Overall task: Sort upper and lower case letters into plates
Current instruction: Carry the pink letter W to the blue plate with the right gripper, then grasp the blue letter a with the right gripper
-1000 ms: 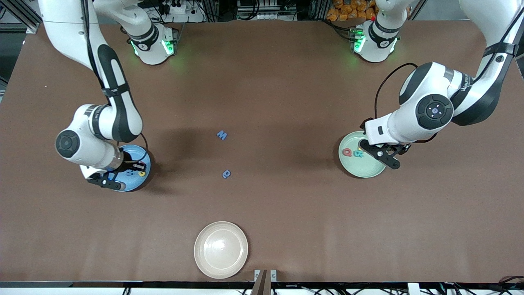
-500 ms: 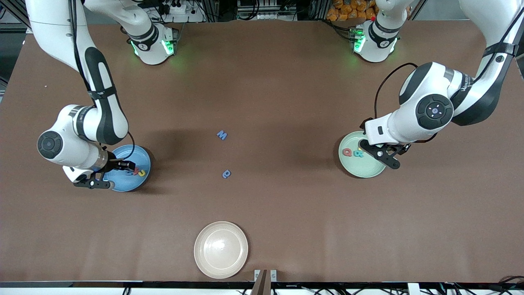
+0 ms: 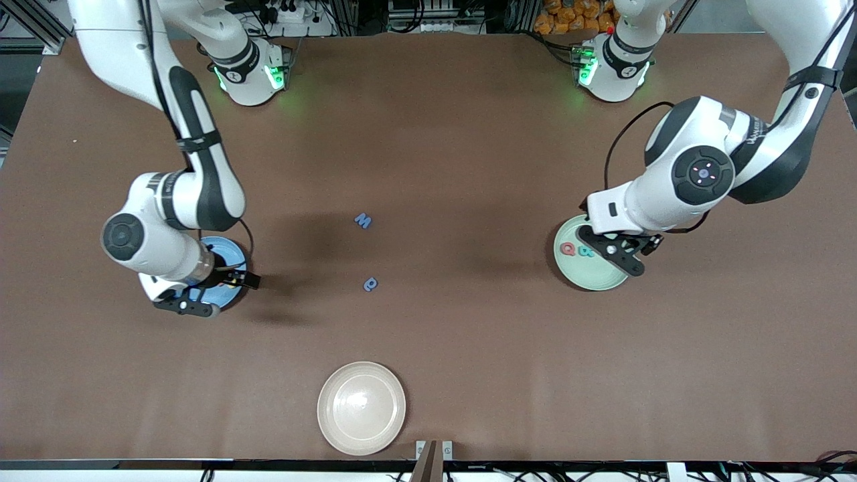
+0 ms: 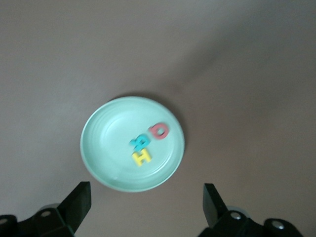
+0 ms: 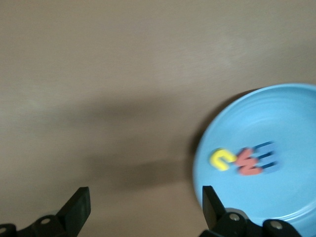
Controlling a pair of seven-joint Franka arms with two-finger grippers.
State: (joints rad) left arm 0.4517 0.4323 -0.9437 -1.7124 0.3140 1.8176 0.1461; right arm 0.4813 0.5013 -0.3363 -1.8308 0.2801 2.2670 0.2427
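Observation:
The blue plate (image 5: 276,197) holds a yellow letter (image 5: 222,159), a red one (image 5: 248,164) and a blue one (image 5: 266,156). My right gripper (image 5: 144,210) stands open and empty over the table at the edge of this plate (image 3: 225,253). The mint green plate (image 4: 106,148) holds a red letter (image 4: 160,131), a teal one (image 4: 139,142) and a yellow one (image 4: 142,157). Open and empty, my left gripper (image 4: 145,207) hangs above that plate (image 3: 592,278). Two blue letters lie on the table's middle, one (image 3: 363,220) farther from the front camera than the other (image 3: 370,284).
A cream-white plate (image 3: 361,408) sits near the table's front edge. The brown tabletop (image 3: 469,167) stretches between the two arms. Cables and boxes line the edge by the robots' bases.
My right gripper has opened over the blue plate, and its hand has swung out and back to the plate's edge nearer the table's middle. The left arm has shifted only slightly.

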